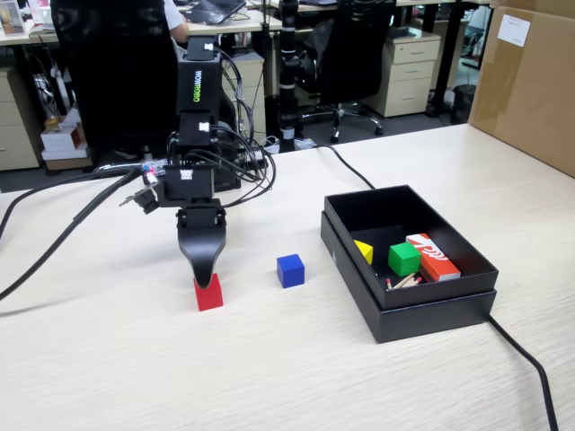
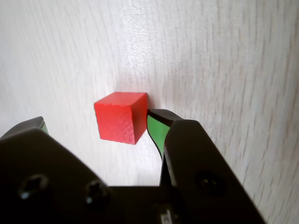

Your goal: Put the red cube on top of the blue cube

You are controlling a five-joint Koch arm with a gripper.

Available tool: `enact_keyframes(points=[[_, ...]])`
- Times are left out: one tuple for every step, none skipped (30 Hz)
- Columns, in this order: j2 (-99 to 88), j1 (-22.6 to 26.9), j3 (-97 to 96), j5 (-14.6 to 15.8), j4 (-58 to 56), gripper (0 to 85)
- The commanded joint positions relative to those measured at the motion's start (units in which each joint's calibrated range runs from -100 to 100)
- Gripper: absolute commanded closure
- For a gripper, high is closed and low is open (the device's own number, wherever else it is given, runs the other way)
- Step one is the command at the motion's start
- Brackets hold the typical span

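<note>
Now my gripper [image 2: 93,128] is spread open around the red cube [image 2: 120,116] on the surface [image 1: 269,359], right pad touching. I should centre it before squeezing; blue cube [image 1: 290,270] sits near, to its right in the fixed view.

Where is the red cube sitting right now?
In the fixed view the red cube rests on the table, directly under the gripper and left of the blue cube. In the wrist view it sits between the open jaws, against the right one.
</note>
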Motion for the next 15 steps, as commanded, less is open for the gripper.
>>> enact_keyframes(points=[[0.27,-0.29,5.19,-0.49,-0.15,41.2],[0.62,-0.29,5.37,-0.54,-0.15,41.2],[0.85,-0.29,5.37,-0.59,-0.15,41.2],[1.19,-0.29,5.37,-0.63,-0.15,41.2],[1.42,-0.29,5.19,-0.63,-0.15,41.2],[1.65,-0.29,5.19,-0.63,-0.15,41.2],[1.88,-0.29,5.1,-0.63,-0.15,41.2],[2.22,-0.29,5.01,-0.68,-0.15,41.2],[2.34,-0.29,4.83,-0.68,-0.15,41.2],[2.45,-0.29,4.74,-0.68,-0.15,41.2],[2.68,-0.29,4.74,-0.68,-0.15,41.2],[2.91,-0.24,4.56,-0.73,-0.15,41.2],[3.14,-0.15,4.28,-0.73,-0.15,41.2],[3.37,-0.1,4.19,-0.78,-0.15,41.2],[3.6,-0.1,4.1,-0.78,-0.15,41.2]])
